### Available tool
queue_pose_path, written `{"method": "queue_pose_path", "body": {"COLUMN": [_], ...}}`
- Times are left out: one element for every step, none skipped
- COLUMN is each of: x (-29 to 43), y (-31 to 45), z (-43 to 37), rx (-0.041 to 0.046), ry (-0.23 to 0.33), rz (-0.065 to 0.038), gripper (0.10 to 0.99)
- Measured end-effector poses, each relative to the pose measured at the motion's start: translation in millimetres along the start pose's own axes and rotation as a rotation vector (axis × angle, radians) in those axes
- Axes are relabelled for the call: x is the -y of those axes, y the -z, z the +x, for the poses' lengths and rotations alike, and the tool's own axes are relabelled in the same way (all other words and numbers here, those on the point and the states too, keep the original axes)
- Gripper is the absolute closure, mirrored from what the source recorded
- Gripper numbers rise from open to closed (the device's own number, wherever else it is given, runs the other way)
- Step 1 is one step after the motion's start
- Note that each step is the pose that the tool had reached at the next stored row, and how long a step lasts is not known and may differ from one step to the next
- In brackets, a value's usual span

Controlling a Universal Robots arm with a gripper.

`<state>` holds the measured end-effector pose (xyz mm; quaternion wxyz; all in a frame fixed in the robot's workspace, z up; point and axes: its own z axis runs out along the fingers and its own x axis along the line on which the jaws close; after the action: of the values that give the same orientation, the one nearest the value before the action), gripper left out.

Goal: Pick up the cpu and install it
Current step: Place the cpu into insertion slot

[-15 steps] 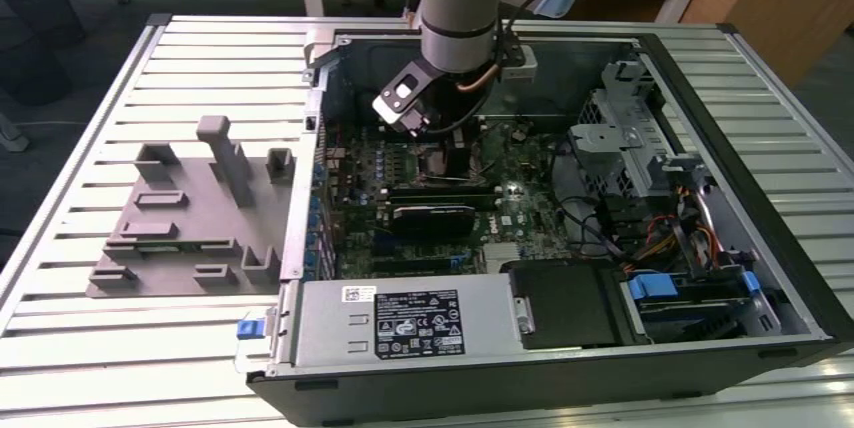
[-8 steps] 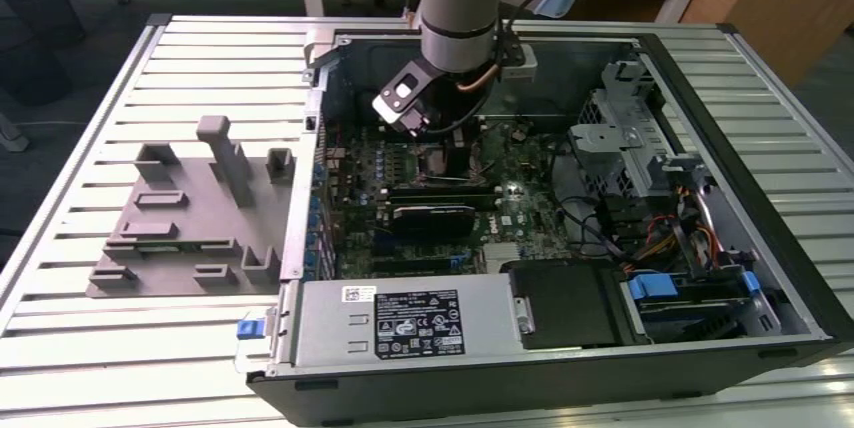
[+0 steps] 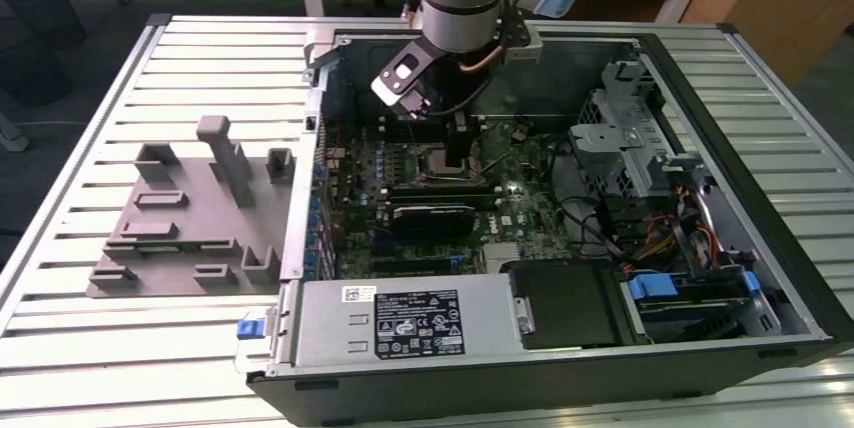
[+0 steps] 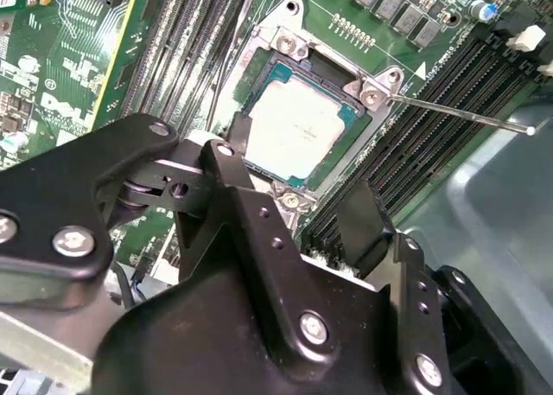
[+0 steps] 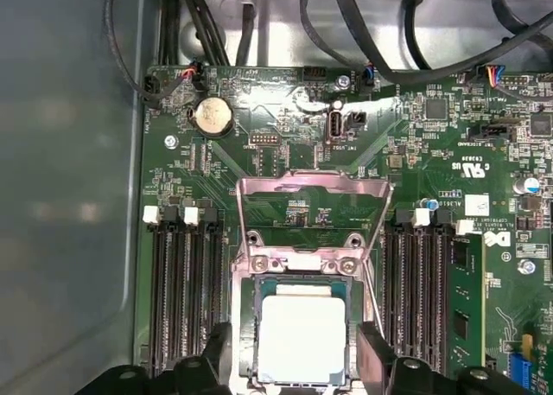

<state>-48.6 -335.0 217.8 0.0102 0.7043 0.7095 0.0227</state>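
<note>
Progress: cpu lies flat in the socket, so the placing part looks done.
Fingers: spread either side of the cpu, released, gripping nothing.
Left: retention frame stands flipped up, not clamped down yet.

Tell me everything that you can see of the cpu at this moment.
The cpu is a small flat square chip with a pale silvery metal top and a thin greenish rim. It lies flat, top up, in the socket on the green motherboard, between the memory slots. The socket's metal frame is swung open, so nothing covers the chip. The gripper is open, one finger on each side of the chip, apart from its edges.
</note>
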Motion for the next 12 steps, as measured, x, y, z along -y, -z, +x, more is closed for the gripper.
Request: {"method": "queue_pose_path", "body": {"x": [0.0,0.0,-0.1,-0.1,-0.1,-0.1,-0.2,-0.2,-0.2,-0.2,-0.3,-0.3], "y": [0.5,0.9,1.4,1.9,2.7,3.2,3.7,4.2,4.7,5.2,5.7,6.2], "z": [0.0,0.0,0.0,0.0,0.0,0.1,0.1,0.1,0.1,0.1,0.1,0.1], "rx": [0.0000,-0.0001,-0.0001,0.0000,0.0000,0.0000,0.0000,0.0000,0.0000,0.0000,-0.0001,-0.0001], "ry": [0.000,0.000,0.000,0.000,0.000,0.000,0.000,0.000,0.000,0.000,0.000,0.000], "rz": [0.000,0.000,0.000,0.000,0.000,0.000,0.000,0.000,0.000,0.000,0.000,0.000], "gripper": [0.412,0.412,0.412,0.490,0.490,0.561,0.561,0.576,0.576,0.639,0.702,0.702]}}
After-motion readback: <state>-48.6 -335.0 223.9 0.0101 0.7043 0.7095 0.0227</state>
